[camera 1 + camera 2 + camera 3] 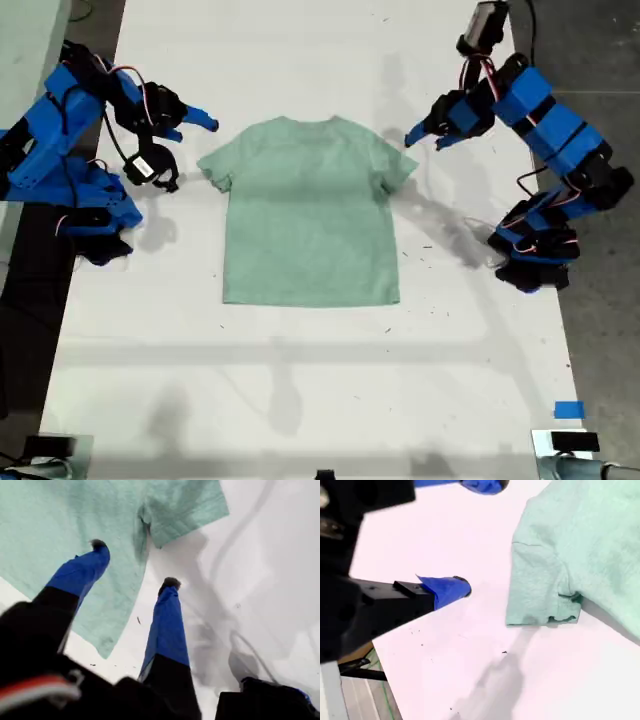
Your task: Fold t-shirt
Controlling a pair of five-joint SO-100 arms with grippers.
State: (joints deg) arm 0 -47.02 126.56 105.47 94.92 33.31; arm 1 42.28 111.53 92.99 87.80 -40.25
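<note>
The t-shirt (310,220) lies flat and unfolded on the white table (300,400), near the centre of the exterior view, collar toward 12 o'clock and hem toward 6, both sleeves spread out. My first gripper (425,137) hangs at about 2 o'clock from the shirt's middle, just beside the sleeve on the exterior view's right; its jaws are spread apart with nothing between them, and in the first wrist view (134,564) one fingertip (98,545) sits over the cloth while the other is over bare table. My second gripper (192,128) sits at about 10 o'clock, near the other sleeve (540,585) but apart from it, jaws likewise spread and empty (477,535).
</note>
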